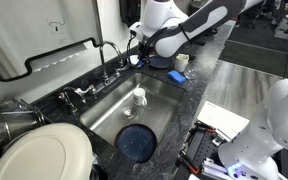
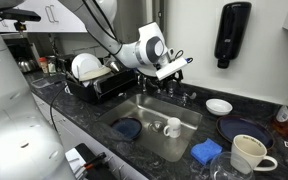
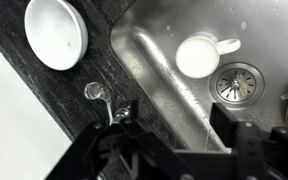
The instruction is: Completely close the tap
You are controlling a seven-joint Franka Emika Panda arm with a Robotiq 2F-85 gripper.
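Observation:
The chrome gooseneck tap [image 1: 106, 60] stands on the dark counter behind the steel sink [image 1: 169, 100], with small lever handles [image 1: 79, 93] along its base. My gripper [image 1: 136, 50] hovers open and empty beside the tap. In an exterior view the gripper [image 2: 174, 68] hangs over the back rim of the sink, and the tap is mostly hidden by it. In the wrist view the open fingers [image 3: 174, 135] span the sink's rim, with a chrome handle [image 3: 94, 92] and another chrome part [image 3: 122, 112] beside one finger.
A white cup [image 1: 139, 97] and a blue plate [image 1: 137, 143] lie in the sink. A dish rack [image 2: 89, 85] holds white plates. A blue sponge [image 2: 206, 151], a mug [image 2: 246, 152], a small white bowl [image 2: 220, 106] and a wall soap dispenser [image 2: 232, 32] are nearby.

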